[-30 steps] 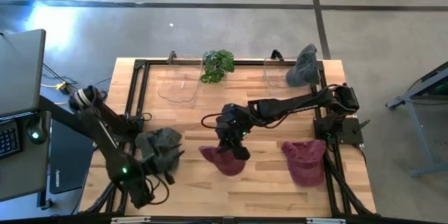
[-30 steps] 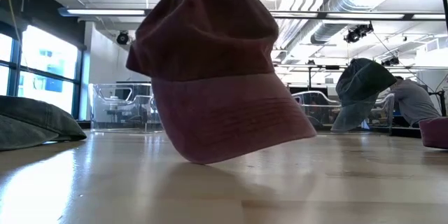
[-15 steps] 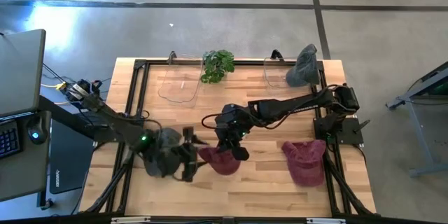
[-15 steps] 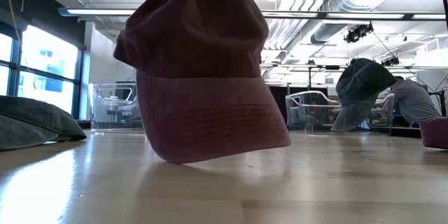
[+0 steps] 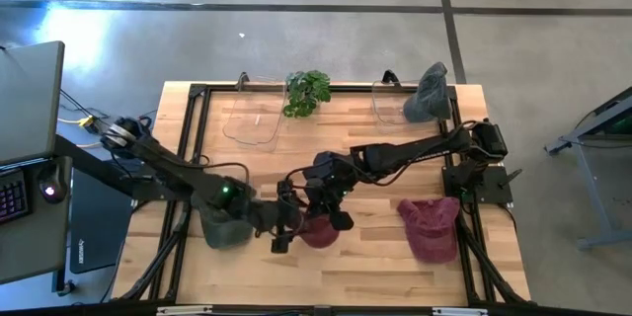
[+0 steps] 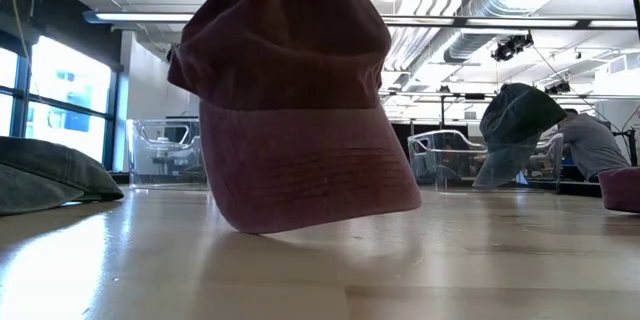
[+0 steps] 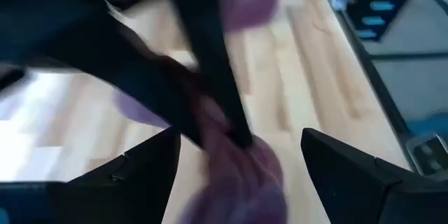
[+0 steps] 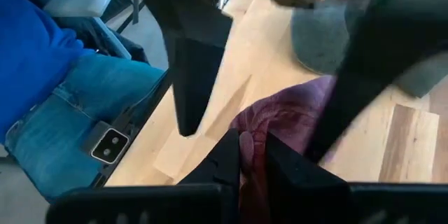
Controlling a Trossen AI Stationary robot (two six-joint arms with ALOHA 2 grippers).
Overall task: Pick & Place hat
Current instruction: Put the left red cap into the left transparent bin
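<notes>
I am pinching the maroon cap [image 5: 318,227] by its crown with my right claw [image 5: 331,215], fingers clamped on the cloth, so it is hanging with its brim just brushing the bench [image 5: 375,257] near the middle front. My left claw [image 5: 284,225] is reaching in beside it, fingers spread wide, likely to take it over. The grey cap [image 5: 225,225] is lying under my left arm. Another maroon cap [image 5: 431,227] is resting well apart, on the right.

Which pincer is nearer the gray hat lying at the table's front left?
Left. The left pincer is just past the gray hat; the right pincer is farther off, gripping the maroon hat.
</notes>
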